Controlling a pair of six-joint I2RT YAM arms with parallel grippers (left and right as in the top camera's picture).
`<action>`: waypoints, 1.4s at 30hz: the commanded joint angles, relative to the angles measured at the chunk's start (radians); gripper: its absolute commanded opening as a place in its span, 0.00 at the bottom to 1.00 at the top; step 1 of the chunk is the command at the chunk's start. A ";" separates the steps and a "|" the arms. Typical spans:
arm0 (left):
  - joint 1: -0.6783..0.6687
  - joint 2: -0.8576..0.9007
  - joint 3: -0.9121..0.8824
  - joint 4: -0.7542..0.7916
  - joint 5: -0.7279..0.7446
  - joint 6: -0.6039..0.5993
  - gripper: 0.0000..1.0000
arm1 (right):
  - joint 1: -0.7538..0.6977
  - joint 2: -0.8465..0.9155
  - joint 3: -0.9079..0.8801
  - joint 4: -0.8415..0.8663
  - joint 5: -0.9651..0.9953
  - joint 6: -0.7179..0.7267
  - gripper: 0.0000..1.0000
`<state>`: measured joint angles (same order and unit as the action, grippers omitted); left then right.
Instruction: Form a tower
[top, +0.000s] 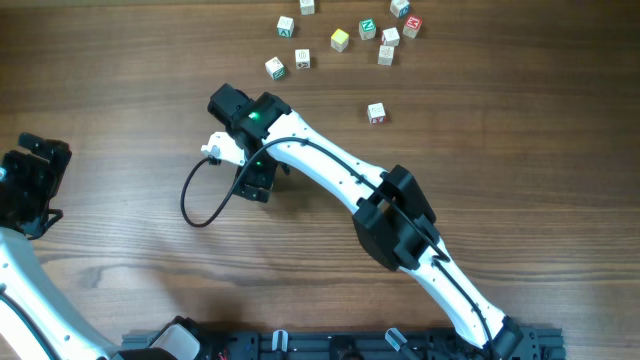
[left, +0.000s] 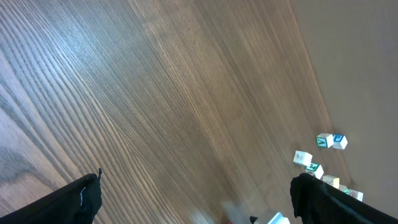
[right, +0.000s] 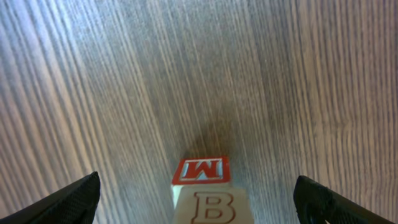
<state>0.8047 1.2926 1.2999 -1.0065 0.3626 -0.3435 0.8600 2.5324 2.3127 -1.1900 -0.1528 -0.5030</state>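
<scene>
Left pincer (left: 196, 182): black fingers (left: 74, 202) spread wide, holding nothing. It hangs over the brown wood-grain desk (top: 120, 80) at the near left edge, well apart from all the cubes.

Right pincer (right: 196, 183): also spread wide, not pinching. The white right arm (top: 330, 175) reaches from the near right corner to mid-desk. A black cable loop (top: 195, 200) hangs off the left side of its wrist.

Tower (right: 201, 170), a short stack of small pale wooden letter cubes: stands upright on the desk between the right pincer's two fingers. It is roughly centred, with a gap on each side and no contact. One face is red with a white "M". The side facing the wrist camera carries a red-outlined "B". Cube count can't be told from the wrist view, and in the overhead view the pincer covers the stack.

Further out, to the right: a single pale wooden cube with red markings (top: 376, 113), alone, well apart from the tower and the rest.

Far edge: a scatter of loose small wooden letter cubes (top: 386, 54) on the desk.
- Yellow-topped cube (top: 340, 39) near the middle.
- Green-lettered cube (top: 367, 29) near it on the right.
- Red-lettered cube (top: 412, 27) at the right end.
- Green-marked cube (top: 275, 67) nearest on the left, with a plain pale cube (top: 302, 59) just beside it.

The left wrist view catches several loose cubes at its right edge, too small to read.
</scene>
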 joint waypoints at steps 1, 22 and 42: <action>-0.002 0.006 0.005 0.000 -0.016 -0.005 1.00 | -0.007 0.037 0.002 0.003 0.003 -0.021 1.00; -0.002 0.006 0.005 0.000 -0.017 -0.005 1.00 | -0.007 0.037 0.002 -0.015 0.042 -0.018 0.48; -0.002 0.006 0.005 0.000 -0.017 -0.005 1.00 | -0.007 0.037 0.002 -0.023 0.045 -0.018 0.50</action>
<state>0.8047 1.2926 1.2999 -1.0065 0.3626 -0.3435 0.8581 2.5511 2.3127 -1.2106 -0.1184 -0.5213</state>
